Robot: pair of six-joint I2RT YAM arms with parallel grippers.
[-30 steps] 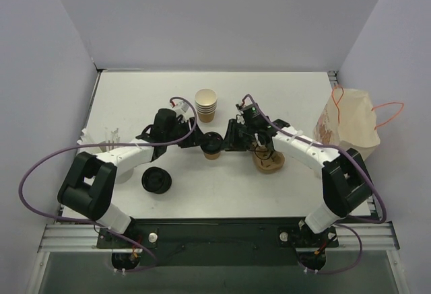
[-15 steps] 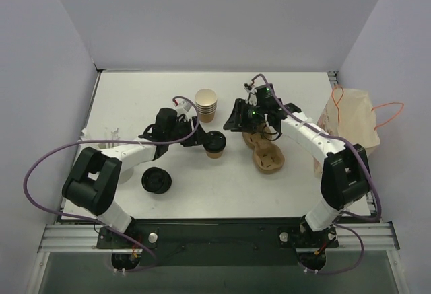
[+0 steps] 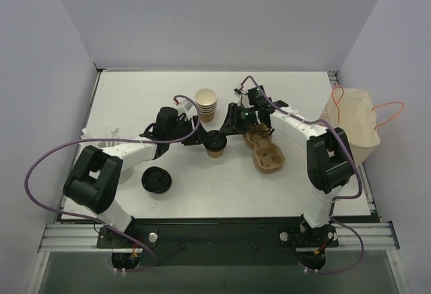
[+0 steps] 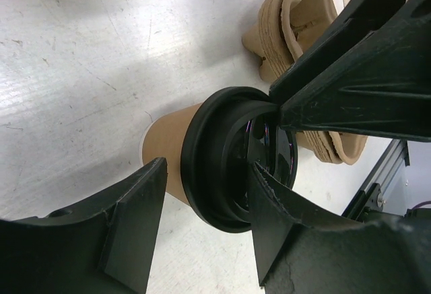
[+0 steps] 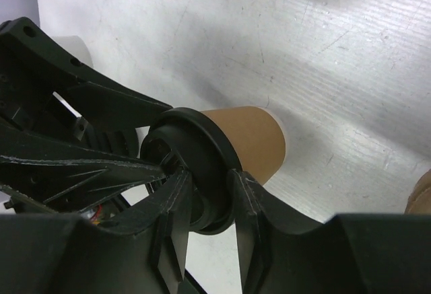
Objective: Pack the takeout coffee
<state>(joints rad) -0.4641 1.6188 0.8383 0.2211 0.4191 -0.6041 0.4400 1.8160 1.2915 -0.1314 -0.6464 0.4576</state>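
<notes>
From above, the cup [image 3: 215,149] stands capped by its lid [image 3: 214,138] on the tabletop [image 3: 135,99], near the stack of nested cups [image 3: 206,103] and the carrier [image 3: 268,157], whose wells look empty; the paper bag [image 3: 353,124] sits well apart, its inside unseen. The left wrist view shows the left claw [image 3: 202,139] bracketing the cup, though whether it grips cannot be told, so a sideways tug could probably tip it. The right wrist view shows the right claw [image 3: 226,130] clenched on the lid's rim, and any lift risks popping the lid off.

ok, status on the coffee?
Right gripper pinching lid rim. Left gripper straddling lid, grip unclear. Cup upright on table, not yet in carrier. Cup stack just behind, not touching.
</notes>
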